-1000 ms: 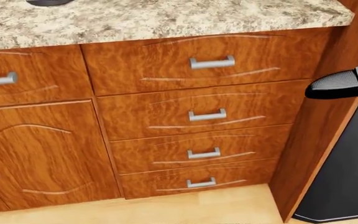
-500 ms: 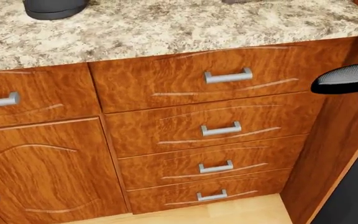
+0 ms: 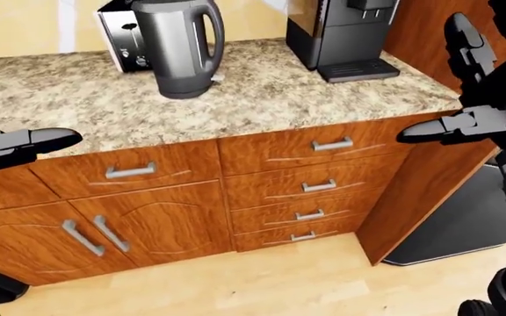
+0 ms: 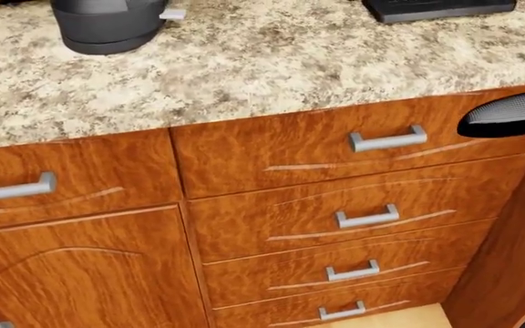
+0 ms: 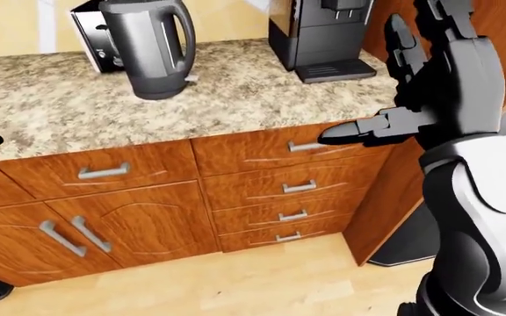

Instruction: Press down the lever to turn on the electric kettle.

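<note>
The dark grey electric kettle [image 3: 178, 46] stands upright on the speckled granite counter [image 3: 262, 99], left of middle in the left-eye view. Its small grey lever tab [image 4: 173, 14] sticks out at the base, below the handle. My right hand [image 5: 392, 82] is open, fingers spread upward and thumb pointing left, raised over the counter's right end, well right of the kettle. Its fingertip [image 4: 509, 113] shows at the head view's right edge. My left hand [image 3: 24, 141] is open with fingers stretched out, at the left edge beside the counter's edge, below and left of the kettle.
A black coffee machine [image 3: 345, 33] stands on the counter right of the kettle and a toaster [image 3: 119, 43] behind it. Wooden drawers [image 3: 319, 187] and cabinet doors [image 3: 148, 227] lie under the counter. A wooden side panel [image 3: 420, 191] and a black appliance [image 3: 464, 227] are at right.
The head view has moved: the counter and drawers slide down and right in the picture, and the kettle's base and lever come into view. My right fingertip stays at the right edge.
</note>
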